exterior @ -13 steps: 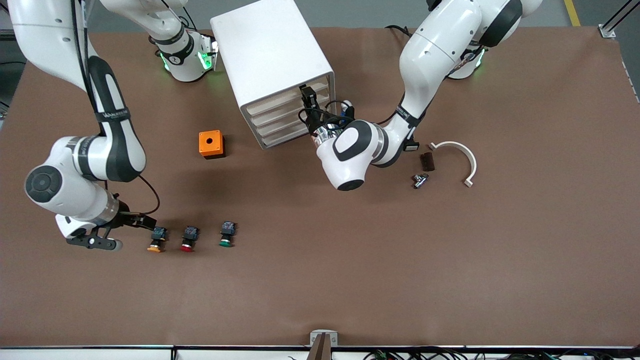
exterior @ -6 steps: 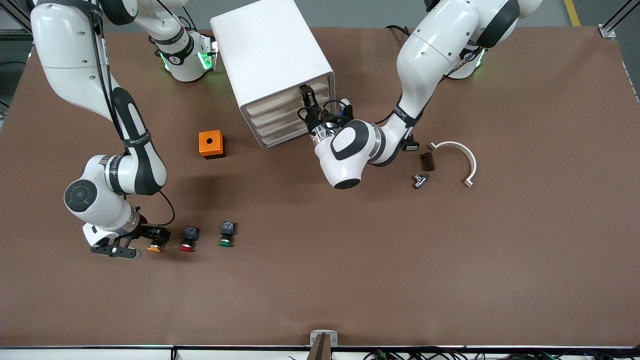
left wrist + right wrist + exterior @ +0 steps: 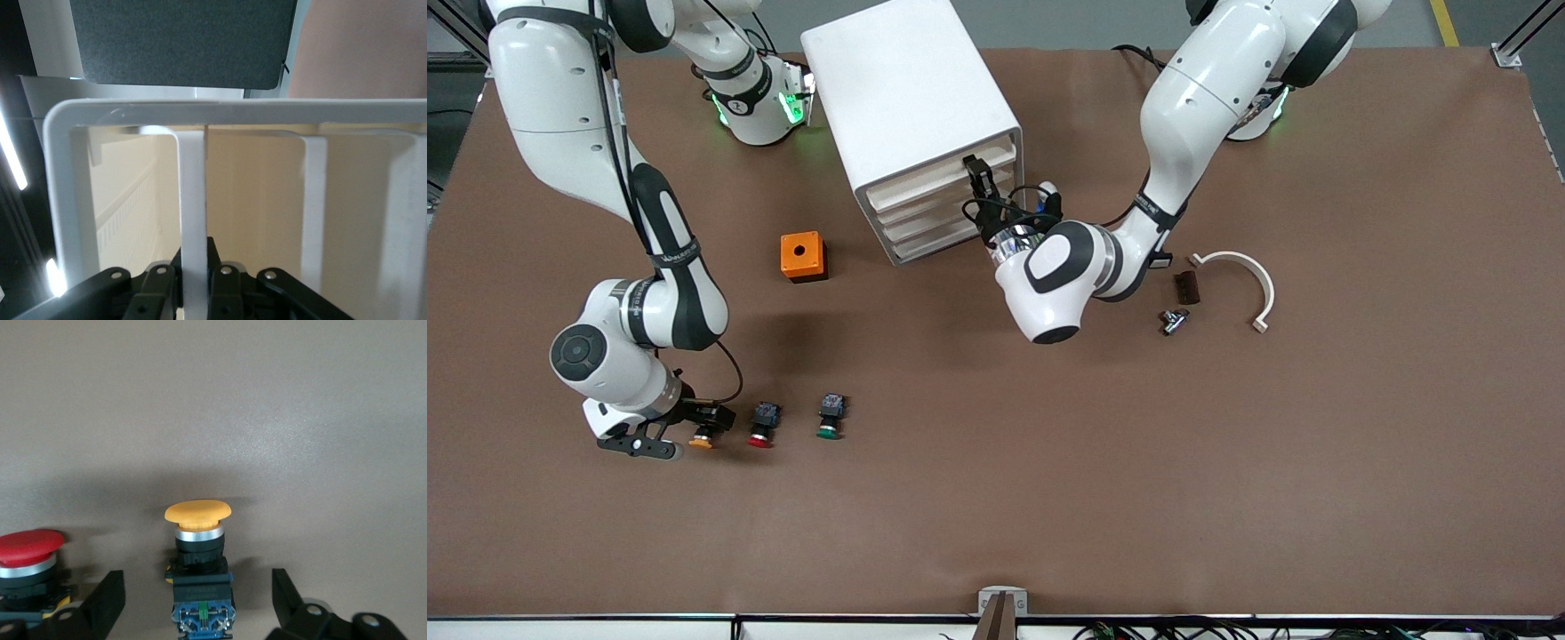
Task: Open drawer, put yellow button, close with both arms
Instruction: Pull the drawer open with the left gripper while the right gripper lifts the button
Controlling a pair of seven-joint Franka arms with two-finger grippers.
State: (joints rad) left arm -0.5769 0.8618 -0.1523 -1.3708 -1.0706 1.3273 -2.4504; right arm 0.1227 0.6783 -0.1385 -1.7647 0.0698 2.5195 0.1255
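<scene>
Yellow button (image 3: 197, 550) on brown table (image 3: 1049, 462) between right gripper (image 3: 198, 603) spread fingers, left gripper (image 3: 193, 290) fingers pinching drawer (image 3: 938, 200) handle

A: What is lying under everything?

B: A brown table (image 3: 1360, 444) is filling nearly the whole front view, and light is glinting softly off it.

A: And around it?

B: Grey floor (image 3: 1103, 22) is showing at twelve o'clock, with a yellow line (image 3: 1443, 22) running at one o'clock beside a metal frame (image 3: 1516, 40). Cables (image 3: 1183, 631) are trailing at five o'clock; a small clamp (image 3: 1002, 603) is sitting at six.
</scene>
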